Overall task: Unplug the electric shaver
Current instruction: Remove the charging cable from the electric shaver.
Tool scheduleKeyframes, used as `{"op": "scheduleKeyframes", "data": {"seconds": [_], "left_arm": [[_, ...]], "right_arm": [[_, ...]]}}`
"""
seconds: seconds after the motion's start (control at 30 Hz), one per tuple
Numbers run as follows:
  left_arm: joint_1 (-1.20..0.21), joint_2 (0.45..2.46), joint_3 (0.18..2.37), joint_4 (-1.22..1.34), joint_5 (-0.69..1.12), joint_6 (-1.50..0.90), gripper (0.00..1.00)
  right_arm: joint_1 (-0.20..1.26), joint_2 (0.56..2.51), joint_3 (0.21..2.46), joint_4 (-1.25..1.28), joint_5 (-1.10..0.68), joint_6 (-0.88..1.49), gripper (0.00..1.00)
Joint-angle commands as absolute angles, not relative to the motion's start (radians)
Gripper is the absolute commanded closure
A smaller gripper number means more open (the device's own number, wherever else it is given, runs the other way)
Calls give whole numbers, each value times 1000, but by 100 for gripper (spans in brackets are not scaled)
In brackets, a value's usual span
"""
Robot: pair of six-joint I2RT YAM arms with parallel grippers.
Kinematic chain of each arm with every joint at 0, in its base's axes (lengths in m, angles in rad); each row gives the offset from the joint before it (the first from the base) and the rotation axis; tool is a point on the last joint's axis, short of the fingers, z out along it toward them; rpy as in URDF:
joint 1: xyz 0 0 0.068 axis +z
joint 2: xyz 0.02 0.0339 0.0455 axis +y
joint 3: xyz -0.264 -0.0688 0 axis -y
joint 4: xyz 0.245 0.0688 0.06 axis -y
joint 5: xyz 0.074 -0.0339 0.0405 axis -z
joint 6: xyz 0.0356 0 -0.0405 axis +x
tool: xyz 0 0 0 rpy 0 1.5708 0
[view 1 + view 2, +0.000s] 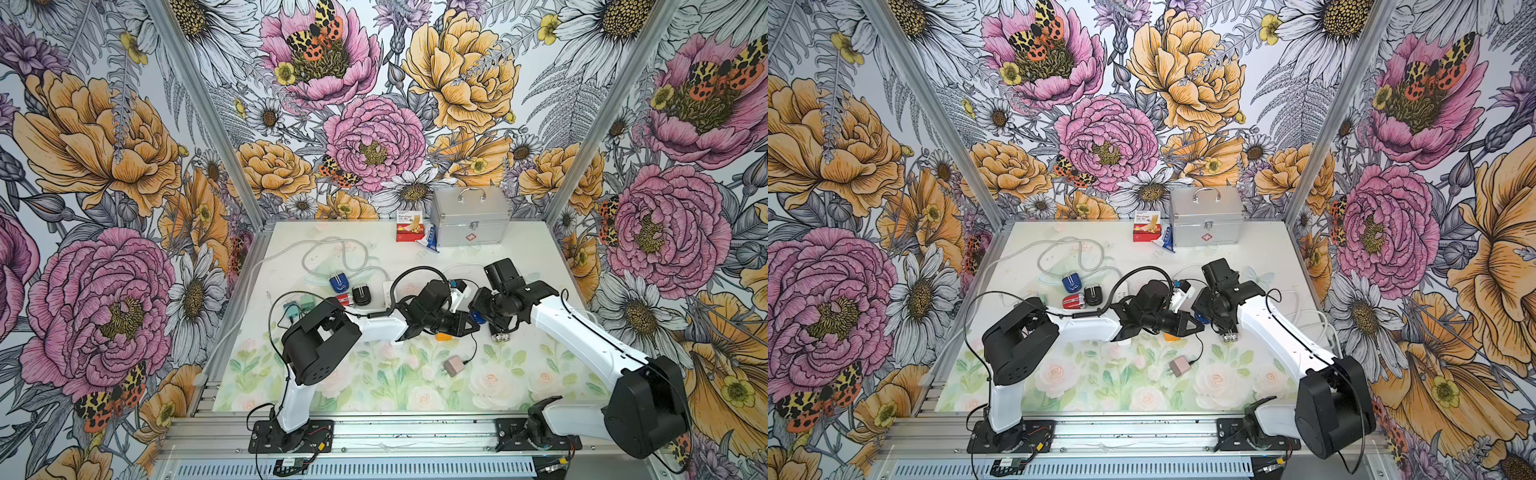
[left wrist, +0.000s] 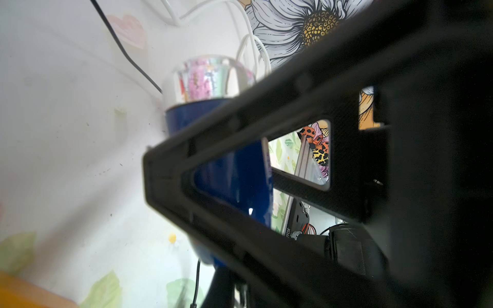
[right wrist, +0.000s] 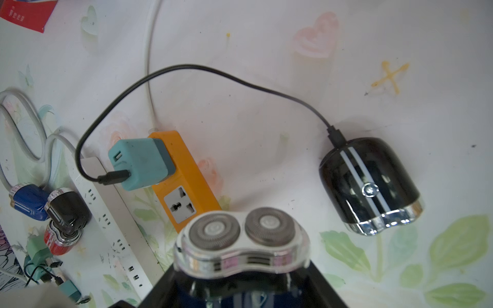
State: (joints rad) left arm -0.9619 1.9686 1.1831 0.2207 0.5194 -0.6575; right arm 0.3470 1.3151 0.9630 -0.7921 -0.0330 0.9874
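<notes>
The right gripper [image 3: 240, 282] clamps the blue electric shaver with the chrome twin-head top [image 3: 241, 240], holding it near the orange power strip [image 3: 189, 170] on the white floral desk [image 1: 374, 386]. The left gripper [image 1: 471, 327] is closed at the shaver's base, where a thin black cable [image 2: 197, 277] hangs. What it pinches is hidden.

The blue shaver [image 3: 241, 240] runs off the frame between the fingers [image 3: 322, 290] of the right pincer [image 3: 240, 288] — base unseen. A blurred finger [image 2: 170, 170] of the left pincer [image 1: 475, 324] masks its flank — what that pincer nips cannot be told.
</notes>
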Motion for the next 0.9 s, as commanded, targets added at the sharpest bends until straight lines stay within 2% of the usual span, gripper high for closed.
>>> {"op": "scheduleKeyframes", "data": {"seconds": [0.0, 0.3, 0.6, 0.87], "left_arm": [[-974, 1930, 1151, 199, 513, -658, 100], [-972, 1946, 1162, 201, 532, -658, 100], [-962, 1955, 1157, 201, 539, -649, 100], [-939, 1993, 1213, 193, 531, -643, 100]], "right_arm": [[324, 1299, 990, -761, 105, 1013, 74], [310, 1345, 1038, -761, 157, 975, 74], [273, 1397, 1088, -762, 48, 934, 75], [266, 1425, 1087, -753, 55, 953, 75]]}}
